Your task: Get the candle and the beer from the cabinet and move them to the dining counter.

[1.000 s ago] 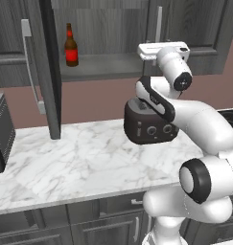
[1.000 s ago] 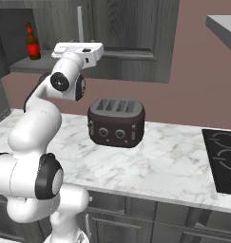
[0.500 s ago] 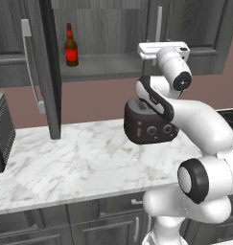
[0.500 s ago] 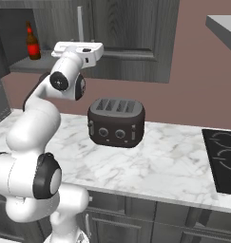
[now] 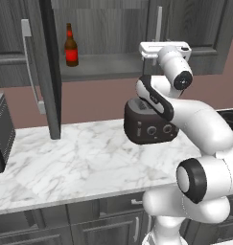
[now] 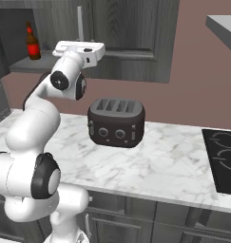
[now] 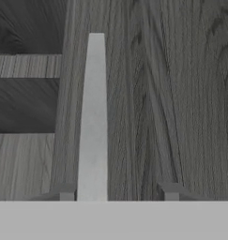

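Meanwhile, in the left base view, the arm was seen just as it had been half a second earlier, its hand raised at the cabinet's shut door beside the silver handle; the beer was left upright on the open shelf, well apart to the left, with the toaster below on the marble wall counter. From the right base view, the same pose was shown, the bottle unmoved. Through the hand view, the handle was framed between the finger tips, closer together than before; whether it was clamped cannot be told.
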Robot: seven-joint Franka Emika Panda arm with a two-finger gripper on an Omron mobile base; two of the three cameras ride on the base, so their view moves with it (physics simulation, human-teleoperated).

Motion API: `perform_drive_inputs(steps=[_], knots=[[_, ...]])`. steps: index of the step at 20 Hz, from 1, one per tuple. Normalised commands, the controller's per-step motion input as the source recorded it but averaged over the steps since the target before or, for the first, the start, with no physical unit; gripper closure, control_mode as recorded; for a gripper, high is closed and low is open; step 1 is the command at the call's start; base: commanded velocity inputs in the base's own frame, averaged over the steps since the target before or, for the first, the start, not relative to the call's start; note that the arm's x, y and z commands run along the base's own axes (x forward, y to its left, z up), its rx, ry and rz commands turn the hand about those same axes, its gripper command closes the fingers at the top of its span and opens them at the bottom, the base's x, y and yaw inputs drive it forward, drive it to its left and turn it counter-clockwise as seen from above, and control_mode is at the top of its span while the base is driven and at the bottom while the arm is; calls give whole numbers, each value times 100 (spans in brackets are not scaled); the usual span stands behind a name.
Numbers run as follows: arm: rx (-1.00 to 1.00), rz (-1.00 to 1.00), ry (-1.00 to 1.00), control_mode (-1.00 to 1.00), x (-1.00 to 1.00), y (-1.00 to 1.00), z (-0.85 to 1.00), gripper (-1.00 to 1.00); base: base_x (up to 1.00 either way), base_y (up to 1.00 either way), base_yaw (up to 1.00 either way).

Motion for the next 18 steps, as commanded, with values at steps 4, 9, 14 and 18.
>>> perform_drive_inputs(steps=[4, 9, 14, 18], knots=[[0, 0, 0, -100, 26, 0, 0, 100, 0, 0, 0], [0, 0, 0, -100, 15, 0, 0, 100, 0, 0, 0], [0, -3, 0, -100, 0, 0, 5, 100, 0, 0, 0], [0, -2, 0, -100, 0, 0, 8, 100, 0, 0, 0]])
